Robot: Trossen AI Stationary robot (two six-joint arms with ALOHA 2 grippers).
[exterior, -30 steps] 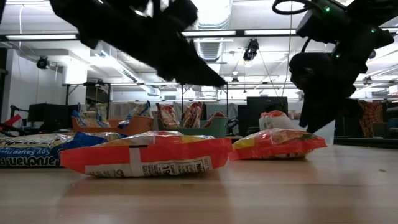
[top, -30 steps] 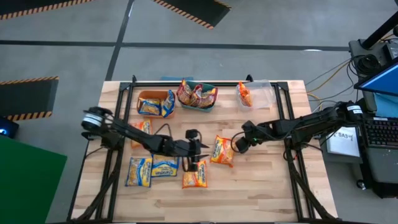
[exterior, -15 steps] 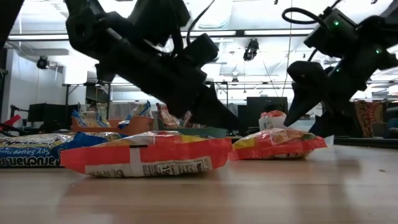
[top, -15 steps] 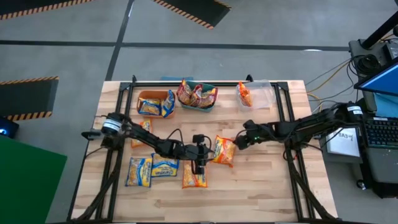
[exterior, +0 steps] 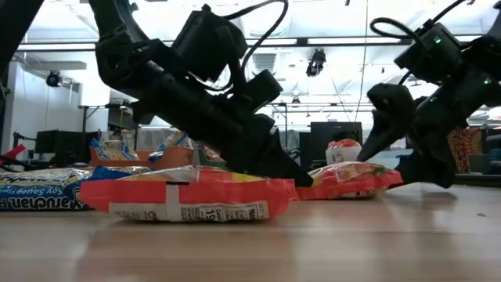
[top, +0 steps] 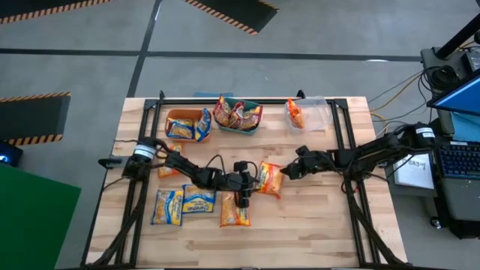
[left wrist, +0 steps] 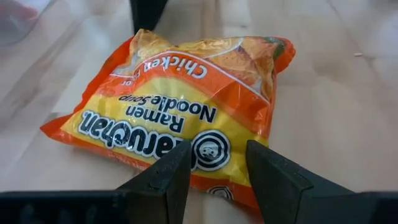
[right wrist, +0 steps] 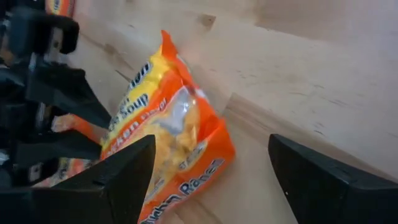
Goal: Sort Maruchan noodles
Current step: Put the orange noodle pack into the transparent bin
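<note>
An orange-and-yellow Maruchan packet lies flat at the table's middle, between my two grippers. My left gripper is open and low at the packet's left end, its fingers over the packet's edge. My right gripper is open wide, with one finger on either side of the packet's right end. A second orange packet and two blue-and-yellow packets lie nearer the front. Another orange packet lies under the left arm. My left gripper's open fingertips come slanting down from the table's left to the orange packet's left end. I cannot tell whether they touch it. My right gripper stands around the packet's right end, and I cannot tell whether it touches it.
At the far edge stand an orange bin with blue packets, a green bin with maroon-pink packets and a clear bin with an orange packet. Bare wood shows at the front right.
My left gripper has gone almost straight down to the left end of the middle orange packet. My right gripper has come down beside that packet's right end.
</note>
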